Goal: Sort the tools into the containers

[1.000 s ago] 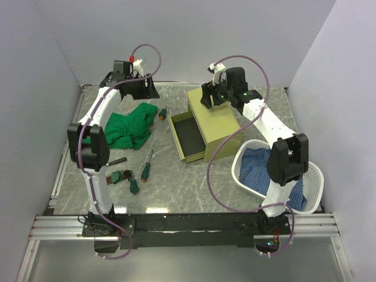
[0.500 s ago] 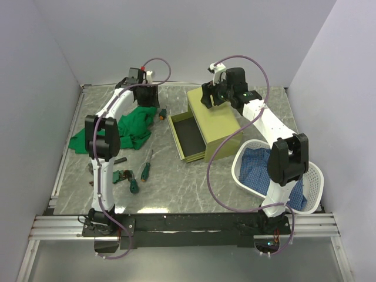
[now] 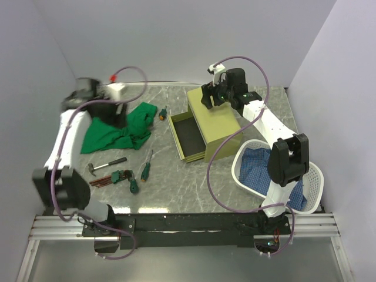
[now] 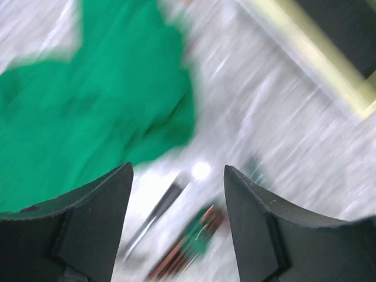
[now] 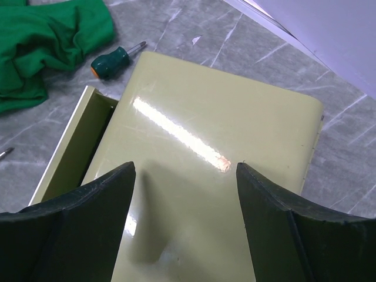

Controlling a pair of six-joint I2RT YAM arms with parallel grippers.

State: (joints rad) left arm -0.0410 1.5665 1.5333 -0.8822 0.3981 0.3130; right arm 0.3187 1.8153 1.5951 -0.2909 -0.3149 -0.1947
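The olive-yellow chest (image 3: 218, 122) stands at the centre with one drawer (image 3: 189, 137) pulled open and empty. The hammer (image 3: 106, 166), the hex keys (image 3: 110, 178) and two green-handled screwdrivers (image 3: 145, 170) (image 3: 134, 187) lie at the near left. A third screwdriver (image 3: 162, 113) lies beside the green cloth (image 3: 120, 132). My left gripper (image 3: 111, 113) is open and empty over the cloth's left side. Its motion-blurred wrist view shows the hammer (image 4: 158, 205) and hex keys (image 4: 197, 244) below the open gripper (image 4: 177, 170). My right gripper (image 3: 209, 97) hovers open over the chest top (image 5: 235, 135).
A white basket (image 3: 314, 176) holding blue cloth stands at the near right beside the chest. Grey walls close in the left, back and right sides. The right wrist view shows the stubby screwdriver (image 5: 114, 61) and the green cloth (image 5: 47, 41) beyond the chest.
My left arm has swung from the back of the table out to the left and nearer, uncovering the hammer and hex keys. The green cloth has kept its shape. The right arm has not moved.
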